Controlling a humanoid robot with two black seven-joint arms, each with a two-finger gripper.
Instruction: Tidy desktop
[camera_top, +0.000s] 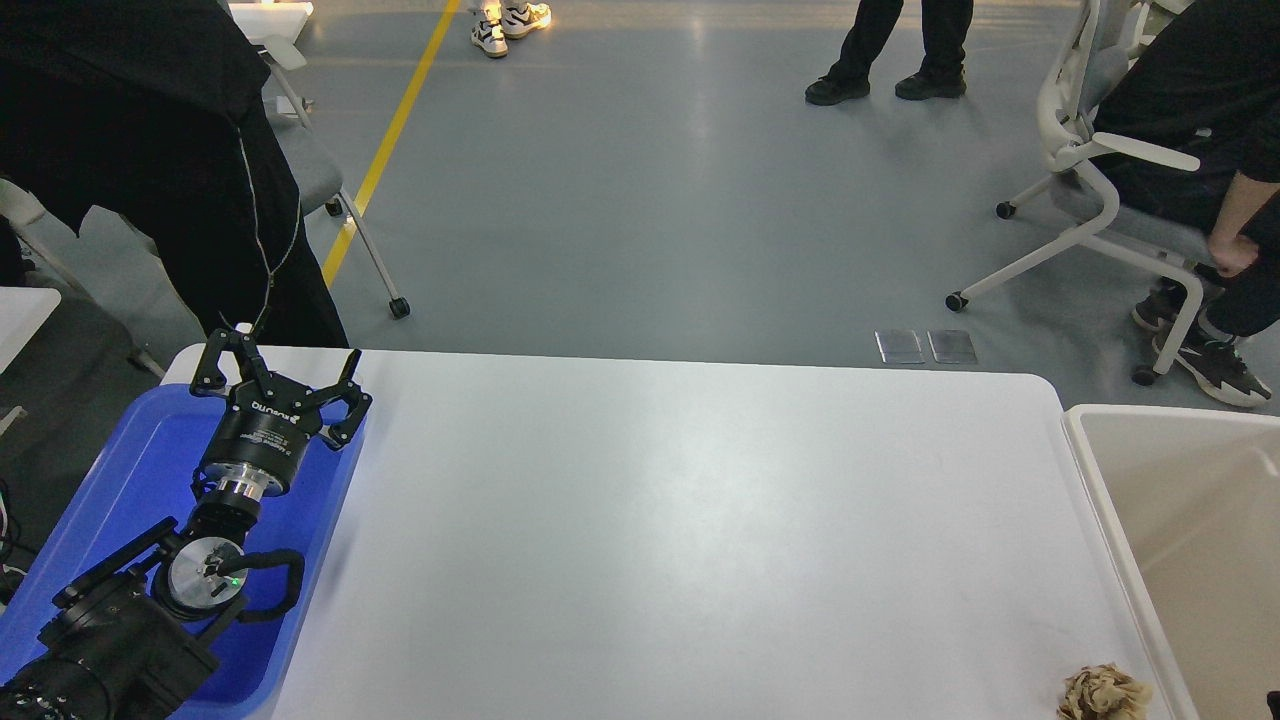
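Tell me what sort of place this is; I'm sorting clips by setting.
Probably a robot lab or workshop hall: a grey floor with a yellow line, wheeled office chairs, people standing about, and a white desktop with a blue tray.

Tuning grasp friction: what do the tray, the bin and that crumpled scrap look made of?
Tray: looks like blue moulded plastic, smooth with a slight sheen and a raised rounded rim. Bin: probably beige plastic, matte, with a thick rolled rim. Scrap on the desktop: seems crumpled tan paper or tissue, creased and dull; too small to be sure.
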